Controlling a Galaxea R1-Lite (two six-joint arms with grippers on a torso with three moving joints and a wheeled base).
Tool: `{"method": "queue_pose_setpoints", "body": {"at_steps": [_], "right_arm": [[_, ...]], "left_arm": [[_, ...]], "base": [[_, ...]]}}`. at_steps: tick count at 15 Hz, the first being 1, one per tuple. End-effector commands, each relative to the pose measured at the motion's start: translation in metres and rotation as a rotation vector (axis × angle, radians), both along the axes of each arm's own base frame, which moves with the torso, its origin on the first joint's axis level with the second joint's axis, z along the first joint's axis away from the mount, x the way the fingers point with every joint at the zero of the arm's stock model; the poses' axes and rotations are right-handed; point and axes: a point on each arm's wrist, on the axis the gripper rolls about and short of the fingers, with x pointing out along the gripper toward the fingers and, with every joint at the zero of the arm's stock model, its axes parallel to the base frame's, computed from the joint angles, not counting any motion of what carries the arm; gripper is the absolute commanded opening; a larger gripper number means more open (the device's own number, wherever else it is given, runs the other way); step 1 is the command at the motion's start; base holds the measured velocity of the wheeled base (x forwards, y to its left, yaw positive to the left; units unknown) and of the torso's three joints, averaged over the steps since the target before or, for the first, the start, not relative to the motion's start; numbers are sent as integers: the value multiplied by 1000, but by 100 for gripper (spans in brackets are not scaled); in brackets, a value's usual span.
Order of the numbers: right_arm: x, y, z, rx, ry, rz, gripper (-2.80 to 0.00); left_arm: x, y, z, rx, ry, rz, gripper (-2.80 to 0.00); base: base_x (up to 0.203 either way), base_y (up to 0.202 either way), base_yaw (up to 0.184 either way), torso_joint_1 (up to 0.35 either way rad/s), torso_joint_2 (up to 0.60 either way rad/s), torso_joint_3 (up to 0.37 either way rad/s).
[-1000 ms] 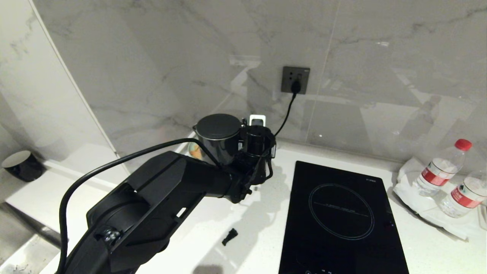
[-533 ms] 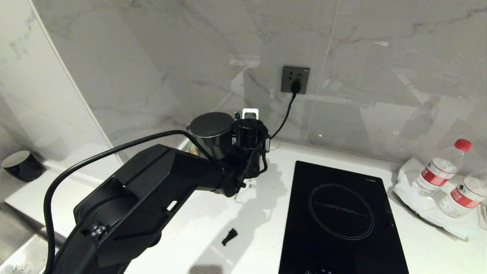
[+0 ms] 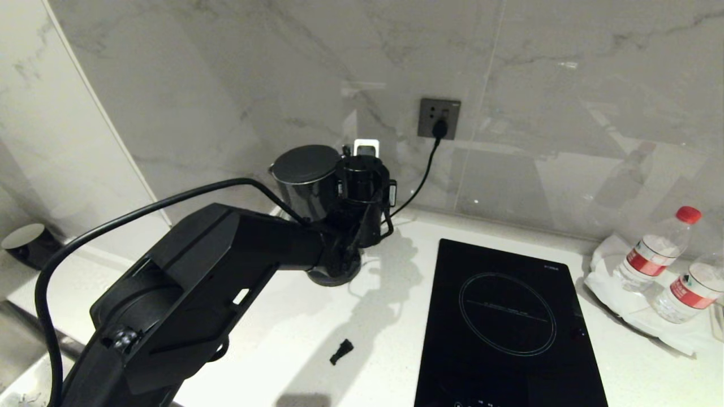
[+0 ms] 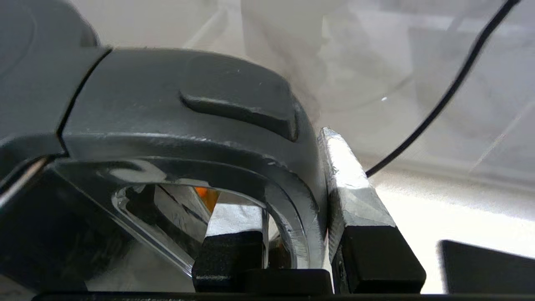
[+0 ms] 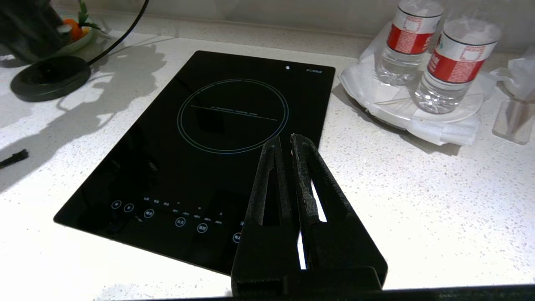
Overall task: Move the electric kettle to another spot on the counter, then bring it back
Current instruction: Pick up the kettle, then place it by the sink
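The electric kettle (image 3: 305,183), glossy black with a flat dark-grey lid, hangs in the air near the back wall, clear of its round base disc (image 3: 335,275) on the white counter (image 3: 305,333). My left gripper (image 3: 362,195) is shut on the kettle's loop handle (image 4: 267,167). One finger (image 4: 234,221) sits inside the loop and the other (image 4: 355,184) presses on its outer side. My right gripper (image 5: 285,141) is shut on nothing and hovers over the front of the cooktop (image 5: 200,138). It is out of the head view.
A black cord (image 3: 421,175) runs from the wall socket (image 3: 439,118) down to the base disc. Two water bottles (image 3: 656,254) stand on a white tray at the right. A small black piece (image 3: 341,351) lies on the counter. A black cup (image 3: 28,243) sits far left.
My left arm has lifted the kettle up and slightly left along the wall. The base disc underneath has come into view. The right gripper has not moved.
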Motion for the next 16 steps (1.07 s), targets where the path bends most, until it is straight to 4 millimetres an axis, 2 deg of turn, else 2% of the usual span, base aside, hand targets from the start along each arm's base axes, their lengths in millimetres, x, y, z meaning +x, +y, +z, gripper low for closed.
{"method": "queue_pose_setpoints", "body": {"at_steps": [1,4,8,12,16], "right_arm": [[0,0,0,0,1,0,-280],[0,0,0,0,1,0,-280],[0,0,0,0,1,0,-280],[0,0,0,0,1,0,-280],[0,0,0,0,1,0,-280]], "left_arm": [[-4,4,16,-19,-24,5,-280],[-15,7,24,-18,-20,-4,-280],[-41,19,27,2,6,-20,-280],[-71,34,29,11,16,-40,-280],[-107,54,21,39,55,-65,-280]], "base": [[0,0,0,0,0,0],[0,0,0,0,0,0],[0,0,0,0,0,0],[0,0,0,0,0,0],[0,0,0,0,0,0]]}}
